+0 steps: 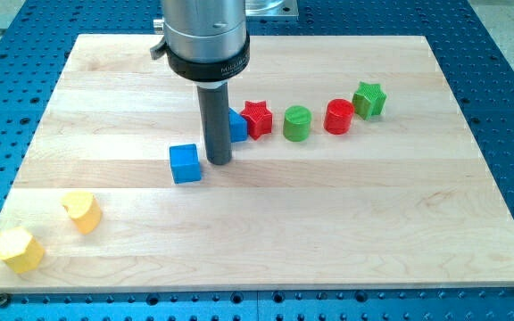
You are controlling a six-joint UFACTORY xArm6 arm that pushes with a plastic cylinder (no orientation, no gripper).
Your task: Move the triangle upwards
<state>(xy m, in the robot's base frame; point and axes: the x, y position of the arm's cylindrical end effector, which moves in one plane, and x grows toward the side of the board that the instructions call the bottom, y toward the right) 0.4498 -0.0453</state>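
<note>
My tip [219, 162] rests on the wooden board [266, 232] near its middle. A blue block [237, 126], mostly hidden behind the rod, sits just above and right of the tip; its shape cannot be made out. A blue cube [185, 163] lies just left of the tip. To the right of the hidden blue block stand a red star [257, 119], a green cylinder [297, 123], a red cylinder [338, 116] and a green star [369, 99].
A yellow heart-like block [82, 210] and a yellow hexagonal block [19, 249] lie near the board's bottom left corner. The board sits on a blue perforated table [507, 80].
</note>
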